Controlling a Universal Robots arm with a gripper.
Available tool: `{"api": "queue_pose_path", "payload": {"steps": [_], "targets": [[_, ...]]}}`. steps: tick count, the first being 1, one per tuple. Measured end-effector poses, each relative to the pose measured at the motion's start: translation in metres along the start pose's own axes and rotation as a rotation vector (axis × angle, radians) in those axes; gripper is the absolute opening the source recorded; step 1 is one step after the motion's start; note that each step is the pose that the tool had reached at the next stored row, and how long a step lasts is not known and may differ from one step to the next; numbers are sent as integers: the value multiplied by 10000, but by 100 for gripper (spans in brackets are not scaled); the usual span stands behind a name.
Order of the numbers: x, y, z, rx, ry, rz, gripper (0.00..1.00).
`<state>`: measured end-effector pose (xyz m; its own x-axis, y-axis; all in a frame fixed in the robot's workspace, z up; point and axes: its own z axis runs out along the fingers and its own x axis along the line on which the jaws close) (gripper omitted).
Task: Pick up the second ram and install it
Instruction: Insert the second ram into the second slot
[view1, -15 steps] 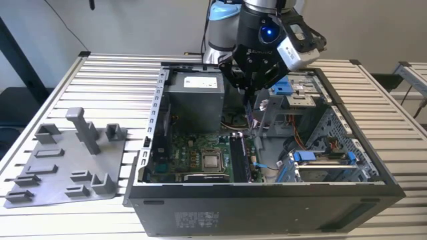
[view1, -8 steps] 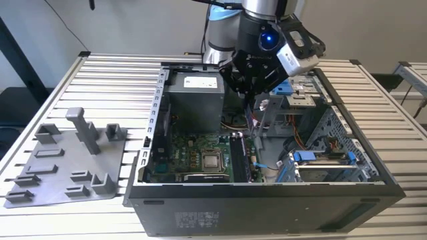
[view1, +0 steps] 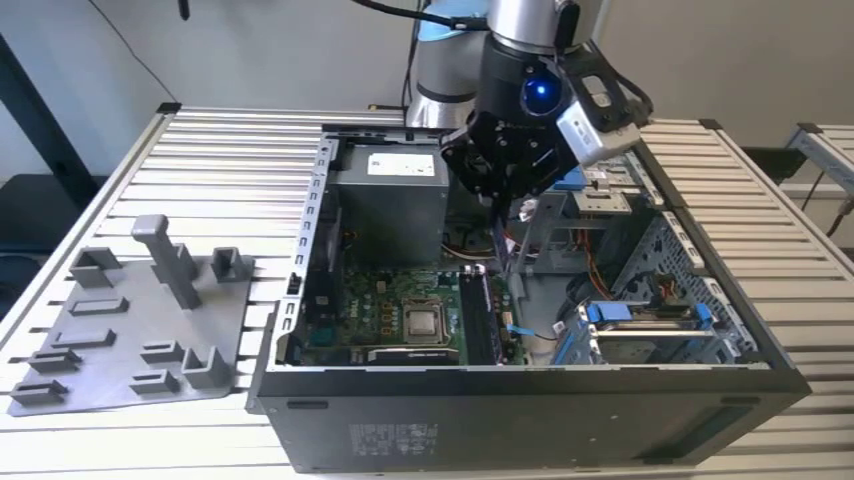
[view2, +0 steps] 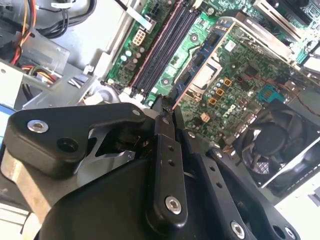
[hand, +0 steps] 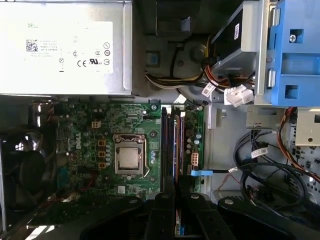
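Poised inside the open computer case (view1: 534, 385), directly above the black memory slots (hand: 172, 145) beside the processor socket (hand: 129, 157). Fingers (view2: 167, 150) clamped together on the second ram (view2: 175, 102), held edge-down just over those slots. Grey fixture plate (view1: 127, 330) on the tabletop (view1: 227, 150), well apart from the case.

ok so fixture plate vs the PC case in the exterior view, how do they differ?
Colour: the fixture plate is light grey, the PC case black.
Shape: the plate is a low flat slab with upright posts; the case is a deep open-topped box showing the motherboard.
Place: the plate lies at the exterior view's left, the case to its right, with the gripper over the case, not the plate.
Both rest on the slatted table.
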<state>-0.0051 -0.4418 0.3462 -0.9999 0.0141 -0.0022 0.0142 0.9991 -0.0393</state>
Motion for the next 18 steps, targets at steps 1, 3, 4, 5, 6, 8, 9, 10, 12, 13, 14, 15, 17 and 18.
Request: {"api": "queue_pose_path", "payload": {"steps": [1,3,4,5,6,8,9,10,12,13,14,15,17,18], "targets": [[-4,-5,11,0,0,-7,14],[-8,-17,40,0,0,-19,14],[-8,-23,60,-3,0,-22,14],[-8,-28,78,-4,0,-26,14],[-8,-32,95,-4,0,-28,14],[-15,-38,120,-4,4,-38,14],[-25,-40,127,-3,21,-43,14],[-25,-42,138,-3,21,-43,14],[-24,-44,173,-4,21,-41,14],[-25,-44,191,-4,21,-43,14],[-25,-43,210,-4,21,-43,14],[-25,-43,227,-4,21,-39,14],[-25,-42,261,-4,22,-10,14],[-25,-42,277,-4,23,3,14]]}}
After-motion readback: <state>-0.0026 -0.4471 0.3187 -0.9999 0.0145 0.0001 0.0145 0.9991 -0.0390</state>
